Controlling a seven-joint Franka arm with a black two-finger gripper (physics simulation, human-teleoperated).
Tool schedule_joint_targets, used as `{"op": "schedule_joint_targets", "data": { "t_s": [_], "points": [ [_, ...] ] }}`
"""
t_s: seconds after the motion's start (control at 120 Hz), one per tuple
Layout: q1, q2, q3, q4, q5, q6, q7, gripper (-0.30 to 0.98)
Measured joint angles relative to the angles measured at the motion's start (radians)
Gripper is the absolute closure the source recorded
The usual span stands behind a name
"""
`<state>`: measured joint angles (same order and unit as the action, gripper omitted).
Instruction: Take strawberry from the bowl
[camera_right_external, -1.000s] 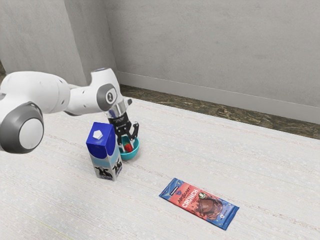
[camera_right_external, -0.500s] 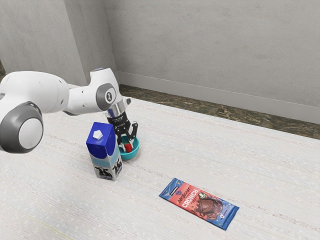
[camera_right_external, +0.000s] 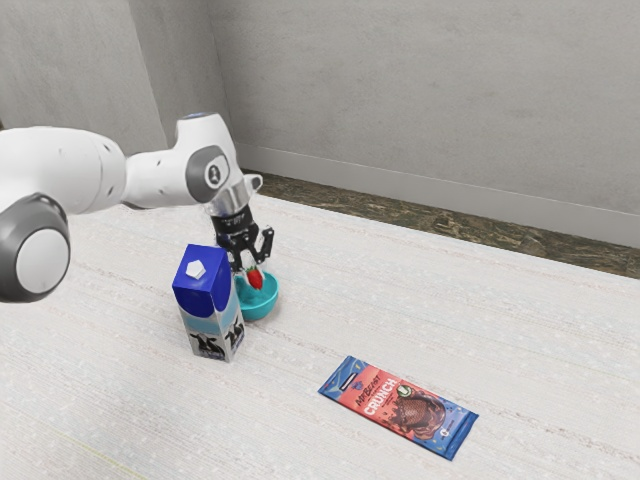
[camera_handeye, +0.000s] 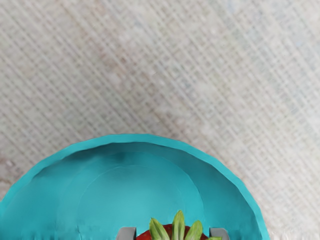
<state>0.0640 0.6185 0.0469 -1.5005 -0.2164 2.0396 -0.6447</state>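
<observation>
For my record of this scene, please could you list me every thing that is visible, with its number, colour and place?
Strawberry: one, red with green leaves, held over the bowl
Bowl: one, teal, on the table
Carton: one, blue and white, standing beside the bowl
Chocolate bar: one, red and blue wrapper, flat on the table
Table: one, whitish
Floor: one, brown, beyond the table
Wall: one, grey, behind
Arm: one, white and grey, exterior view's left
Hand: one, black, closed on the strawberry
</observation>
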Motion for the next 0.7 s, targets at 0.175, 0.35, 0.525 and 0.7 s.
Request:
{"op": "schedule_joint_targets", "data": {
  "t_s": [0.175,0.35,0.525,0.7],
  "points": [
    [-0.116,-0.030,-0.004,-0.001,0.029,-0.008,-0.026,0.72],
    [-0.187,-0.016,-0.011,-0.044,0.037,-0.005,-0.059,0.70],
    [-0.187,-0.017,-0.015,-0.074,0.027,0.008,-0.077,0.42],
    [-0.197,-0.251,-0.051,-0.075,0.130,-0.067,0.000,0.18]
  ]
}}
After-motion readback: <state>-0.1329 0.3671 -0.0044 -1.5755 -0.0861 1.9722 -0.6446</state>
